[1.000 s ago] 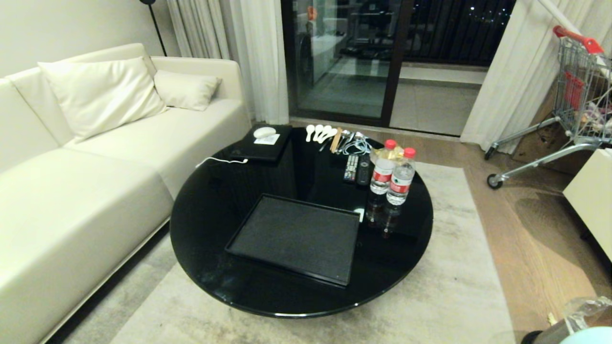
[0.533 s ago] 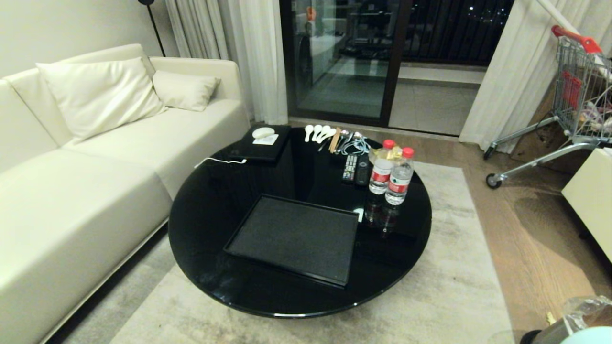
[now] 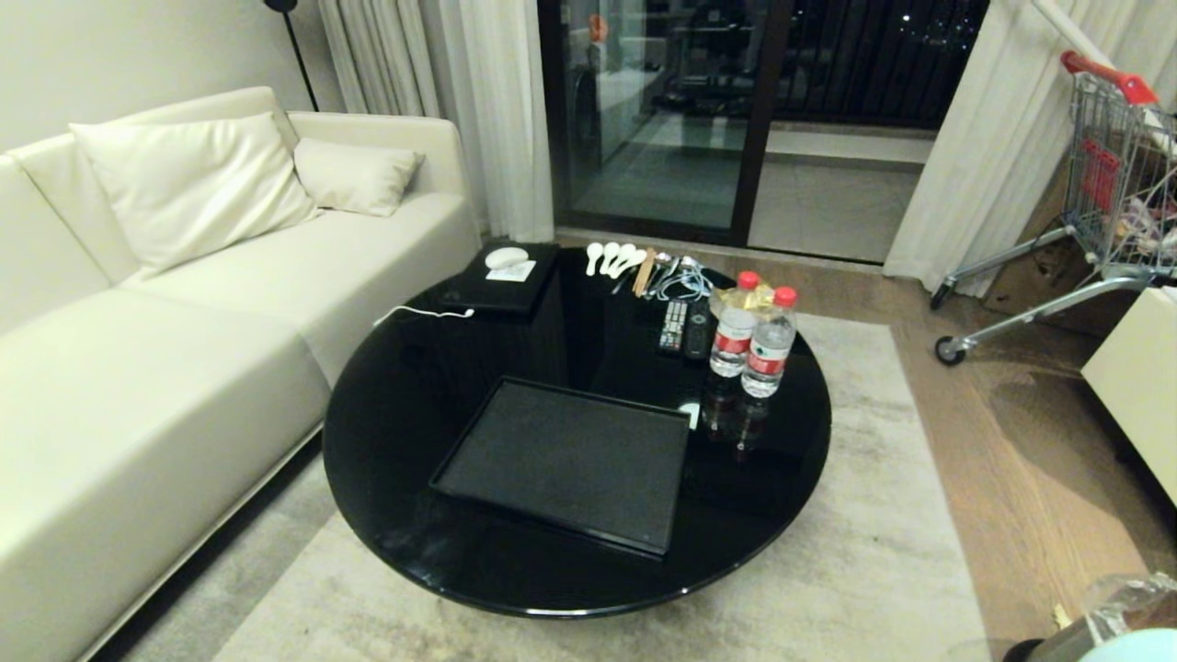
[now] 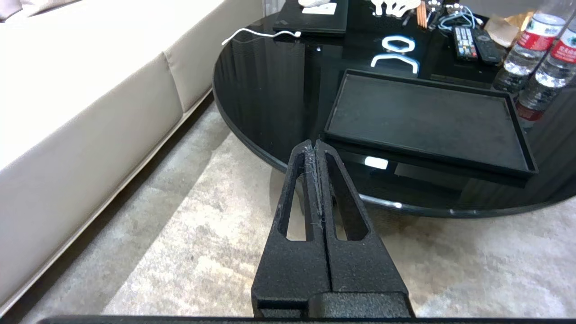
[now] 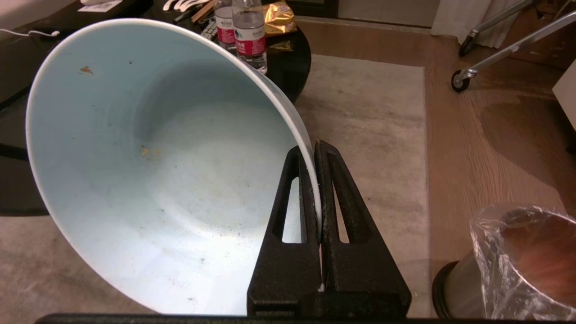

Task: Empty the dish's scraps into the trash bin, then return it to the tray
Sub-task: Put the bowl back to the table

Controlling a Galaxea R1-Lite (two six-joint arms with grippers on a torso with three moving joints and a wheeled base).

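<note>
Right wrist view shows the right gripper (image 5: 317, 148) pinching the thin rim of the dish (image 5: 148, 171), one black finger inside and one outside. The dish is a smooth, round, pale-blue bowl, tipped on its side over the grey rug (image 5: 369, 135). Only a few tiny crumbs stick to its shiny inside. Near it on the wooden floor stands the trash bin (image 5: 504, 265), a round shiny metal can with a black ring at the bottom and a crinkly clear bag inside.

The left gripper (image 4: 316, 146) hangs over the rug with its two black fingers pressed together, holding nothing.

In the head view, the tray (image 3: 565, 460) lies flat on the round, glossy black table (image 3: 405, 405). It is a black rectangle with a low rim and a rough, dull surface. Two plastic water bottles (image 3: 754, 336) with red caps stand just beside it.
</note>
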